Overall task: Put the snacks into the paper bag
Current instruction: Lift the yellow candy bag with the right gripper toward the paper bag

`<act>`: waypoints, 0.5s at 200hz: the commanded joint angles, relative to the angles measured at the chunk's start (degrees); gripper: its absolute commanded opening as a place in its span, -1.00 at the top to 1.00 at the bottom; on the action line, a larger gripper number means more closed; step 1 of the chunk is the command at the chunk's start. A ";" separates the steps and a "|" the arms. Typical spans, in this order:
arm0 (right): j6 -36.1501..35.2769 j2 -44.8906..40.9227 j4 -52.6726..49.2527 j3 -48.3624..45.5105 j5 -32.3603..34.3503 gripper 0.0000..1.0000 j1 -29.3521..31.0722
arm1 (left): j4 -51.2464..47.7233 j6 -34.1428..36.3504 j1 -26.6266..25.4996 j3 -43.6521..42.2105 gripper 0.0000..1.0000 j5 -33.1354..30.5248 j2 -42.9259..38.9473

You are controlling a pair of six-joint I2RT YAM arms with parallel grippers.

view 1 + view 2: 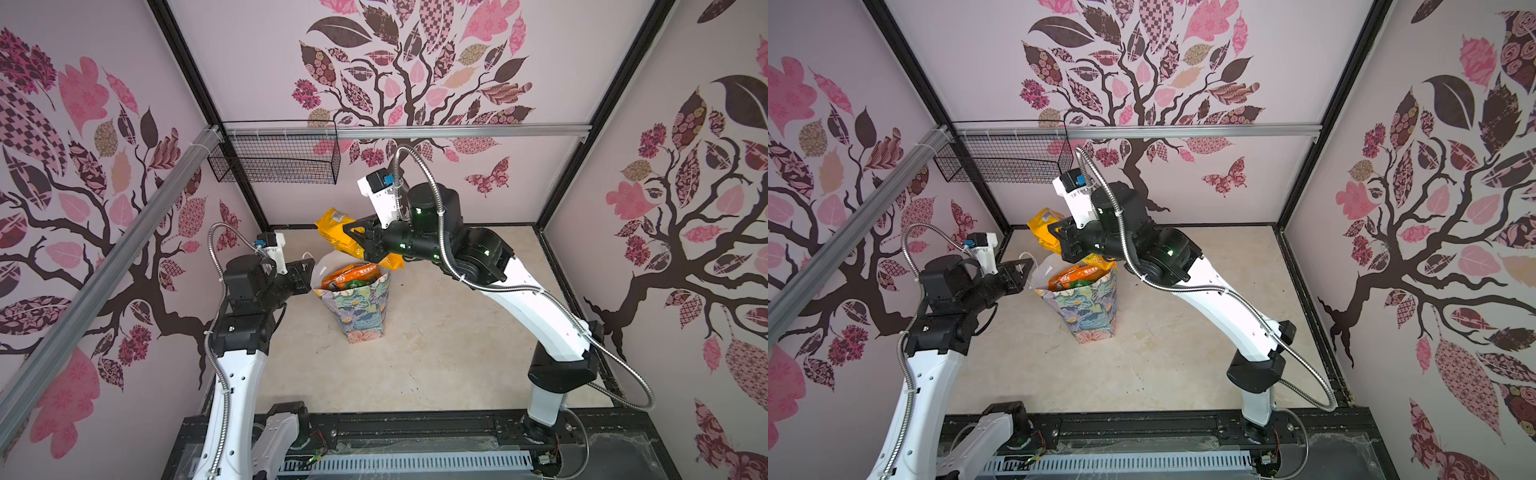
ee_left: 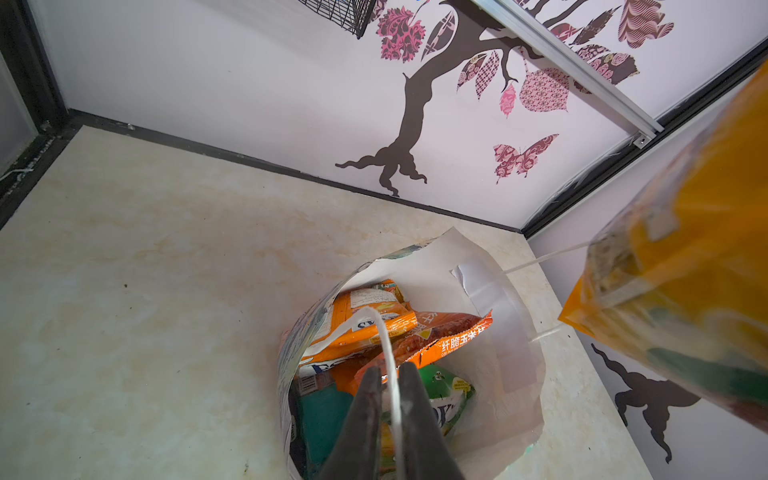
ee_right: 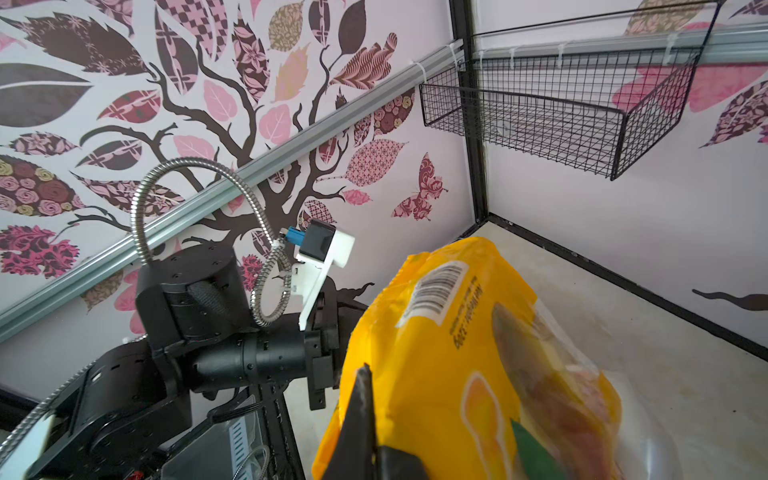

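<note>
Bag (image 1: 365,311): upright on the counter (image 1: 449,345), left of its middle, mouth open
Left end effector (image 2: 390,372): clenched on the bag's white cord handle (image 2: 384,340), which runs between its fingers, at the bag's left rim
Right end effector (image 1: 349,236): grasping the yellow packet (image 1: 332,226) by one edge, in the air
Yellow packet: tilted above the bag's back rim, barcode facing up, lower corner near the rim; whether it touches cannot be told
Inside bag: orange packets (image 2: 440,334) on top, green packet (image 2: 446,388) and teal packet (image 2: 322,415) beneath
Basket (image 1: 278,160): black wire, on the back wall by the back left corner
</note>
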 commanded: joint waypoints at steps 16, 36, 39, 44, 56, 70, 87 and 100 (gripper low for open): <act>-3.33 3.23 5.89 4.03 2.39 1.00 0.34 | 1.64 -0.22 0.38 -1.50 0.73 0.77 -0.50; -4.07 5.59 7.35 5.11 3.11 1.00 0.34 | 1.98 -0.48 0.31 -1.70 0.73 0.96 -0.49; -4.21 6.03 7.47 5.43 3.16 1.00 0.35 | 1.90 -0.49 0.33 -1.71 0.73 0.96 -0.34; -4.30 6.78 7.53 5.98 3.17 1.00 0.35 | 1.90 -0.49 0.37 -1.64 0.73 0.96 -0.32; -4.98 8.79 7.61 7.97 3.25 1.00 0.32 | 1.60 -0.33 0.33 -1.55 0.73 0.95 -0.20; -6.33 11.18 6.90 11.10 4.31 1.00 0.30 | 1.65 -0.34 0.30 -1.54 0.73 0.91 -0.22; -7.42 13.10 6.88 13.44 5.53 1.00 -0.22 | 1.77 -0.40 0.33 -1.58 0.73 0.88 -0.27; -7.36 13.55 7.72 13.10 4.73 1.00 -1.24 | 1.77 -0.49 0.34 -1.62 0.73 1.00 -0.24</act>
